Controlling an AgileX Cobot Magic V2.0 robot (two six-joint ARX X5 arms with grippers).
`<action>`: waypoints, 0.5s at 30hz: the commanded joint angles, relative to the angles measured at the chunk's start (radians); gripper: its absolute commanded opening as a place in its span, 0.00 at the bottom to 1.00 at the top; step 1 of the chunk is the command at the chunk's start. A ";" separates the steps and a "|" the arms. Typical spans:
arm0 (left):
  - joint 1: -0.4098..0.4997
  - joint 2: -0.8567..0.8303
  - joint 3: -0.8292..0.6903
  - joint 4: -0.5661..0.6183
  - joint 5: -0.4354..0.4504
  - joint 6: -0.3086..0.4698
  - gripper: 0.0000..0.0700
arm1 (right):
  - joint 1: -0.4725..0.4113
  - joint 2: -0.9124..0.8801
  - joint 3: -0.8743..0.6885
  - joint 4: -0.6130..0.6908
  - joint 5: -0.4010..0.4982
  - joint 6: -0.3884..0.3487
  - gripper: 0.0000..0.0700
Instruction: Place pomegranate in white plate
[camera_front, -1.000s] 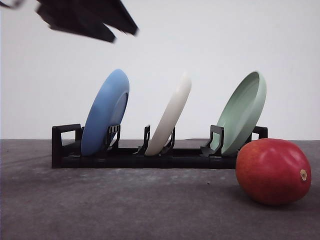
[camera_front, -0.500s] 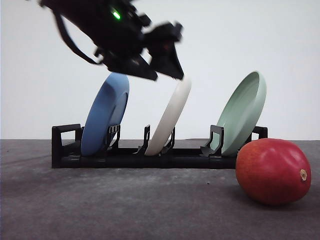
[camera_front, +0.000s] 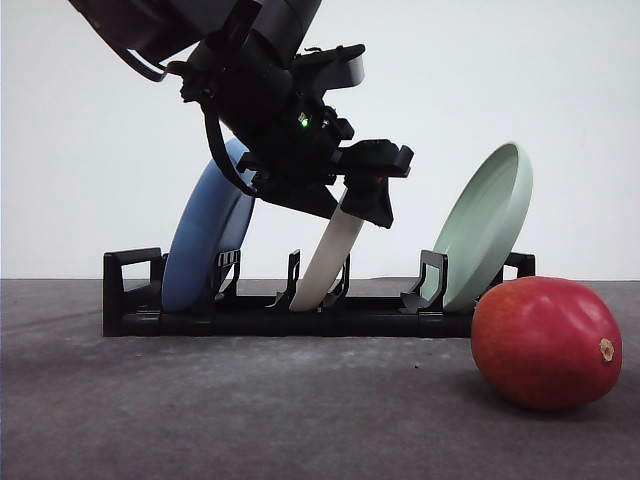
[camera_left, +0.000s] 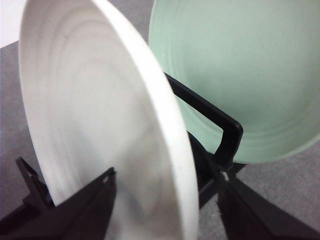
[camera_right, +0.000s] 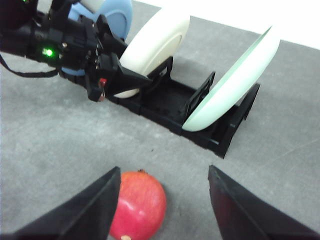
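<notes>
The pomegranate (camera_front: 545, 343), red and glossy, lies on the grey table at the front right, just ahead of the rack's right end. The white plate (camera_front: 335, 250) stands tilted in the middle slot of a black rack (camera_front: 300, 312). My left gripper (camera_front: 372, 192) has come down over its top edge. In the left wrist view the left gripper (camera_left: 166, 174) is open, one finger on each side of the white plate's rim (camera_left: 100, 125). My right gripper (camera_right: 164, 170) hangs open above the pomegranate (camera_right: 137, 205), holding nothing.
A blue plate (camera_front: 205, 235) stands in the rack's left slot and a pale green plate (camera_front: 490, 225) in the right slot, next to the fruit. The green plate (camera_left: 240, 75) is close beside the left fingers. Bare grey table lies in front of the rack.
The left arm has swung down and to the right from the upper left, bringing its fingers over the white plate's top edge. The pomegranate and plates have not moved.
</notes>
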 joint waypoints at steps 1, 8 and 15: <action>-0.010 0.019 0.024 0.011 -0.003 0.000 0.33 | 0.004 0.001 0.015 0.016 0.004 -0.006 0.51; -0.013 0.002 0.024 -0.003 -0.003 -0.004 0.02 | 0.004 0.001 0.015 0.047 0.004 -0.005 0.51; -0.014 -0.067 0.024 -0.048 -0.003 -0.026 0.02 | 0.004 0.001 0.015 0.050 0.004 -0.005 0.51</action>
